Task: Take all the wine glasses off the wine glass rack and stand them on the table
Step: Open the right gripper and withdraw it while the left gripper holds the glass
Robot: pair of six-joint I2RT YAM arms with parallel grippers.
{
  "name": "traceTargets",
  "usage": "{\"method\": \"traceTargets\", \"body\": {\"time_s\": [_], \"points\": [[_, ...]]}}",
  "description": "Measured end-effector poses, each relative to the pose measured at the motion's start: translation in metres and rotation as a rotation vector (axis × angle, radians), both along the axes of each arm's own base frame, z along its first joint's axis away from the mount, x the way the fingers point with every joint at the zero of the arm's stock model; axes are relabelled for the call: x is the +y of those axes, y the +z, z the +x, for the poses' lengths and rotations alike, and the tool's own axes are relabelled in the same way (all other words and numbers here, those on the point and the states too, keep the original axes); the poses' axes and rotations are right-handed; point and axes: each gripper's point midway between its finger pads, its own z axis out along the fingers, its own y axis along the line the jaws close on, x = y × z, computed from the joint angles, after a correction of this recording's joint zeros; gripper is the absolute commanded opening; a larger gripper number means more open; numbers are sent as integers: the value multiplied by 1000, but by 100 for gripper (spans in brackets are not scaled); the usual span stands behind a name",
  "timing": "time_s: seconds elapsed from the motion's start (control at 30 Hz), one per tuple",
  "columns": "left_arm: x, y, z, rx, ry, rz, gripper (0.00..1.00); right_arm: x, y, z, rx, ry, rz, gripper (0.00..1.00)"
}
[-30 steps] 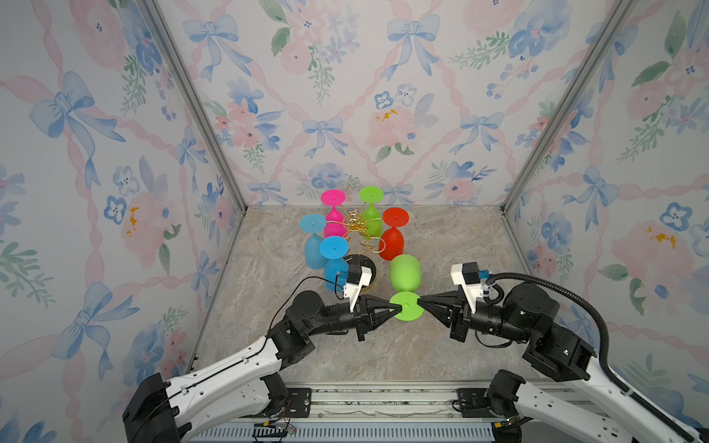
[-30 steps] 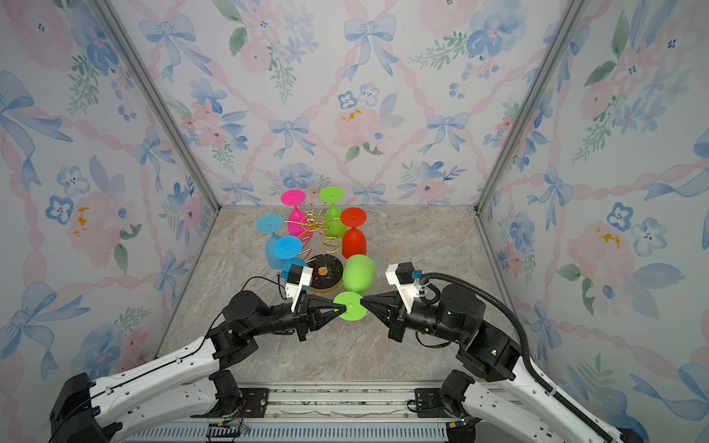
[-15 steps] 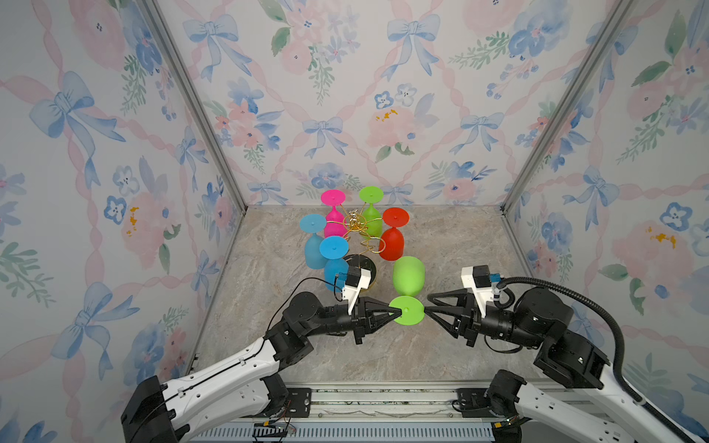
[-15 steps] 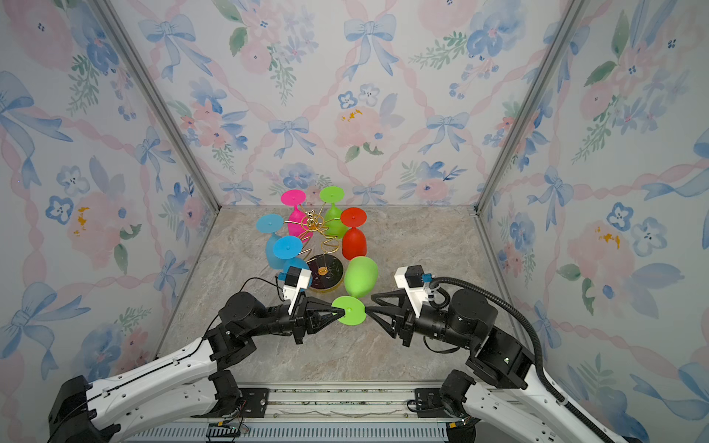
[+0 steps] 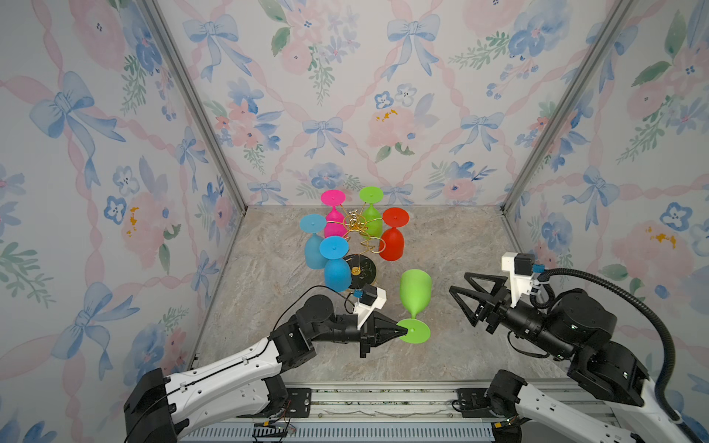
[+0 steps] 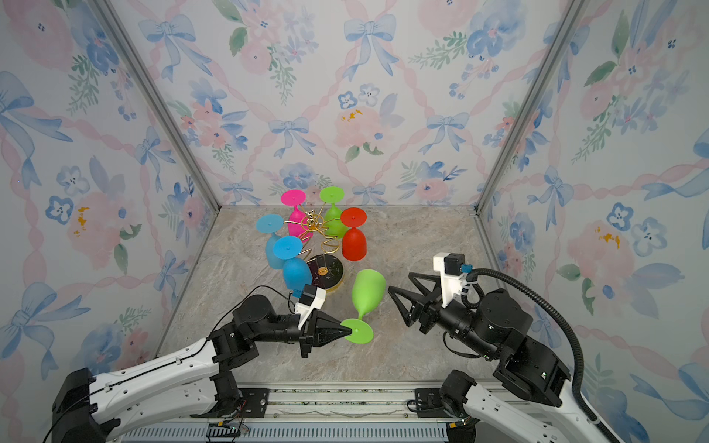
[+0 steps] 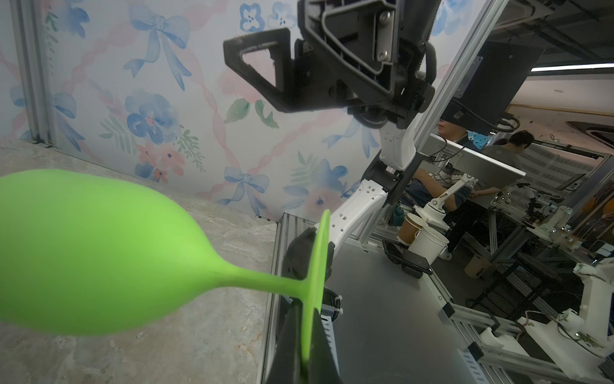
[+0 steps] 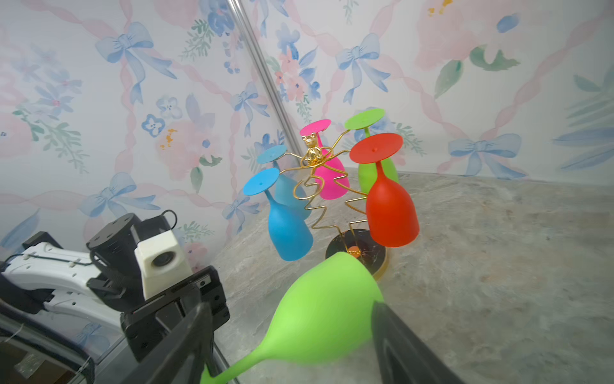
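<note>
The green wine glass (image 5: 415,291) (image 6: 367,287) hangs free of the rack, tilted, with its bowl toward the back and its foot toward the front. My left gripper (image 5: 401,330) (image 6: 345,330) (image 7: 307,359) is shut on the rim of the glass's flat foot (image 7: 315,266). My right gripper (image 5: 457,282) (image 6: 399,281) (image 8: 289,312) stands open just right of the bowl and does not touch it. In the right wrist view the bowl (image 8: 325,306) shows between the spread fingers. The gold wine glass rack (image 5: 358,226) (image 6: 312,222) (image 8: 312,156) stands behind on its black base (image 5: 362,268).
Several coloured glasses hang upside down on the rack: pink (image 5: 333,224), green (image 5: 372,224), red (image 5: 392,243) and two blue (image 5: 337,272). Flowered walls close in the marble floor on three sides. A metal rail (image 5: 383,399) runs along the front edge.
My right gripper has opened, let go of the green glass's foot and drawn back to the right. The left gripper keeps its hold on the foot.
</note>
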Motion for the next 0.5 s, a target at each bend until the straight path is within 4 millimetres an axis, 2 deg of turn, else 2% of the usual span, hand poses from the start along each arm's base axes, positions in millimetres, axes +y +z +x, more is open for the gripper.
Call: {"method": "traceTargets", "body": {"time_s": [0.17,0.37,0.5], "points": [[-24,-13,4,-142,31,134,0,-15,-18,22,116,-148,-81,84],[-27,-37,26,-388,194,283,0,-34,-57,55,326,-295,-160,84],[-29,-44,25,-599,268,365,0,-49,-71,74,450,-342,-97,81]]}}
